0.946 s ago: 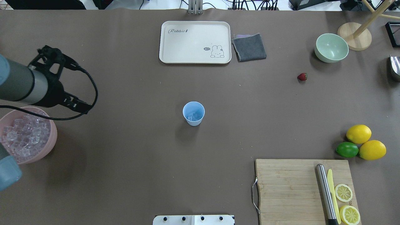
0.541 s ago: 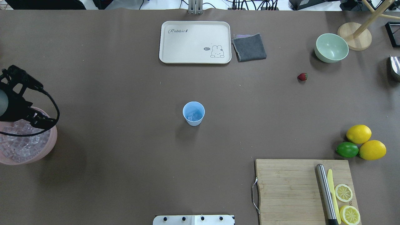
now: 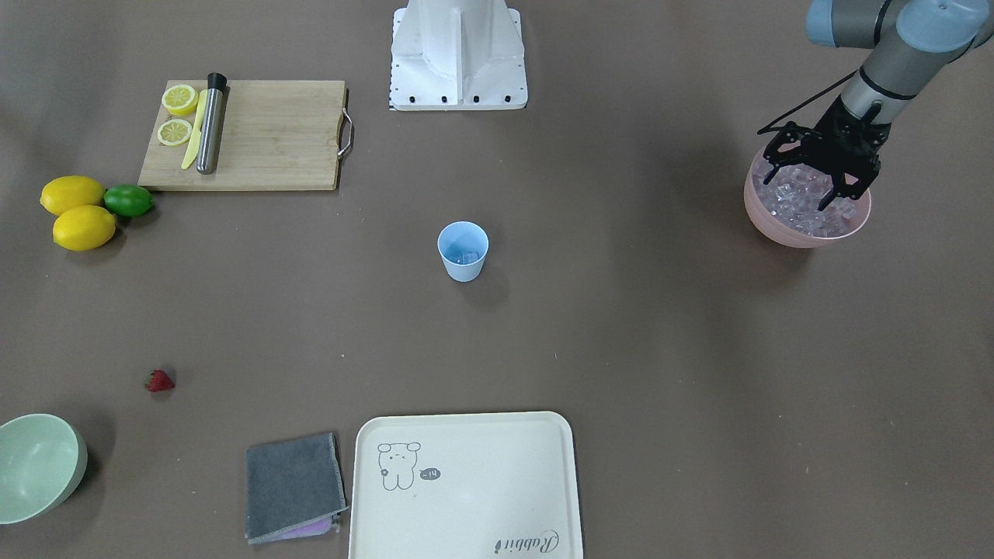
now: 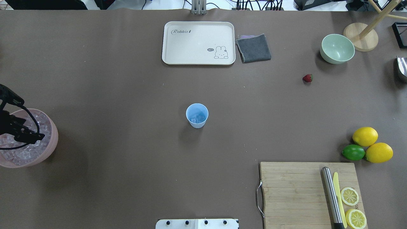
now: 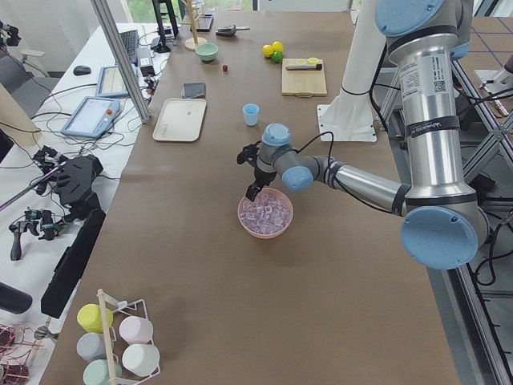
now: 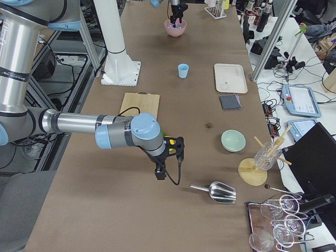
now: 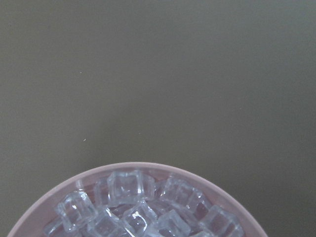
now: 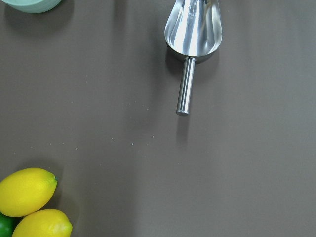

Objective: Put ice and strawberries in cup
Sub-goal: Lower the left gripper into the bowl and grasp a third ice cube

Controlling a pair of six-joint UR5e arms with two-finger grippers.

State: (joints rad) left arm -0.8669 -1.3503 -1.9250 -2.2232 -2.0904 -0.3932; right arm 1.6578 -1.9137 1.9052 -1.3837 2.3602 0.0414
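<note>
The pale-blue cup (image 4: 197,115) stands upright mid-table with a few ice cubes in it; it also shows in the front view (image 3: 463,250). The pink bowl (image 4: 52,143) at the table's left end is full of ice (image 7: 128,187). My left gripper (image 3: 798,192) hangs open over that ice, fingertips just above or among the cubes, holding nothing that shows. The strawberry (image 4: 307,78) lies alone on the table near the pale-green bowl (image 4: 337,48). My right gripper (image 6: 159,172) shows only in the right side view, low over the table; it is open.
A cream tray (image 4: 198,43) and a grey cloth (image 4: 253,48) lie at the far side. Two lemons (image 4: 365,136) and a lime (image 4: 353,152) sit beside a cutting board (image 4: 292,190) with a knife and lemon halves. A metal scoop (image 8: 192,34) lies below the right wrist.
My left arm has drawn back toward the table's left end and come down over the pink bowl. The cup, the ice in it and the strawberry have not moved.
</note>
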